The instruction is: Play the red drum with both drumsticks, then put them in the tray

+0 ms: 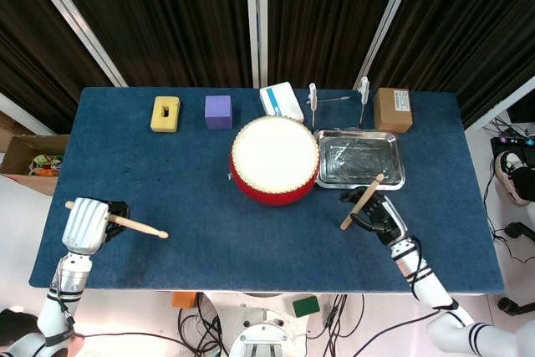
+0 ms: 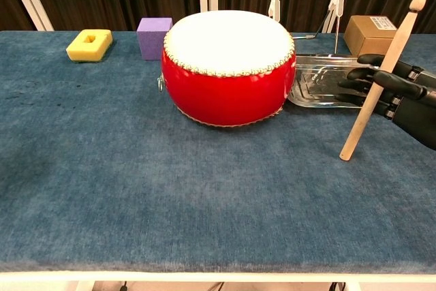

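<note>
The red drum (image 1: 274,161) (image 2: 228,66) with a white skin sits mid-table. Right of it lies the metal tray (image 1: 360,160) (image 2: 320,85), with nothing in it. My left hand (image 1: 87,225), near the table's front left corner, grips one wooden drumstick (image 1: 134,226) that points right, well away from the drum; the chest view does not show this hand. My right hand (image 1: 378,216) (image 2: 402,97) holds the other drumstick (image 1: 361,202) (image 2: 380,80) tilted, its tip raised over the tray's front edge and its butt end low toward the drum.
Along the back edge stand a yellow sponge block (image 1: 165,114) (image 2: 89,44), a purple cube (image 1: 218,111) (image 2: 154,37), a white box (image 1: 281,102), two small white stands (image 1: 313,96) (image 1: 364,89), and a brown cardboard box (image 1: 392,109) (image 2: 371,34). Blue cloth (image 1: 192,206) covers the table.
</note>
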### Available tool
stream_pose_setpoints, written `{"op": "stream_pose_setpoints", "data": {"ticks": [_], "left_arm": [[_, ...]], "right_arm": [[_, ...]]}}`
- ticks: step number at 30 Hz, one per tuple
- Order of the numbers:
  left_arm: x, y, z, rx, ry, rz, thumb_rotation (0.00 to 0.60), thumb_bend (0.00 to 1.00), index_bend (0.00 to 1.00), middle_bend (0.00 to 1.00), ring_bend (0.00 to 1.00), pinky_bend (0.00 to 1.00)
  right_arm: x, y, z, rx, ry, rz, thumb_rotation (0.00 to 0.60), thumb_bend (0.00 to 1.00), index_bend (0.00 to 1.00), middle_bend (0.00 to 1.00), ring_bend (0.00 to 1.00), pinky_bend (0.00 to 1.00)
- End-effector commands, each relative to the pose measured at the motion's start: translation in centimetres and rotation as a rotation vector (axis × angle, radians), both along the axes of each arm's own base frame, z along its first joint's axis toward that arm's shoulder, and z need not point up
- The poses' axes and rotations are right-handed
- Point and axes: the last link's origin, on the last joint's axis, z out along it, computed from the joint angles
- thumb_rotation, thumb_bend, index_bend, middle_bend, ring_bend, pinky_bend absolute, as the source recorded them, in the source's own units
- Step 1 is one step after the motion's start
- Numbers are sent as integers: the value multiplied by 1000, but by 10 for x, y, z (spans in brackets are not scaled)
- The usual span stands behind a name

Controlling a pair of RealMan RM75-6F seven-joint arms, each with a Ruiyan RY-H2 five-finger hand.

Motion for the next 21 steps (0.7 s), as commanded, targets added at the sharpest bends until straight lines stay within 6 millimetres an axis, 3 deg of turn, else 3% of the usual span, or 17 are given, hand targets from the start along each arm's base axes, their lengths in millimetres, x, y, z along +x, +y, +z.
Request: {"op": "stream_pose_setpoints", "data": {"ticks": [1,12,17,21], "left_arm": [[0,0,0,0,1,-1,600,715,1000,1000,1000,1000],[1,-1,1,-4,5,-5,600,714,1000,1000,1000,1000],[1,1,1,-5,8,-8,600,714,1000,1000,1000,1000],[2,3,0,-9,8,-12,600,714,1000,1000,1000,1000]], "right_arm": [[-1,3,-6,19,16,5,600,96,508,529,329,334],[-2,9,-29,59,118,19,600,92,789,710,511,438],[2,8,-40,57,137,9,600,103,989,892,740,566],[7,6,-45,18,123,-11,600,120,1000,978,928,725]]}}
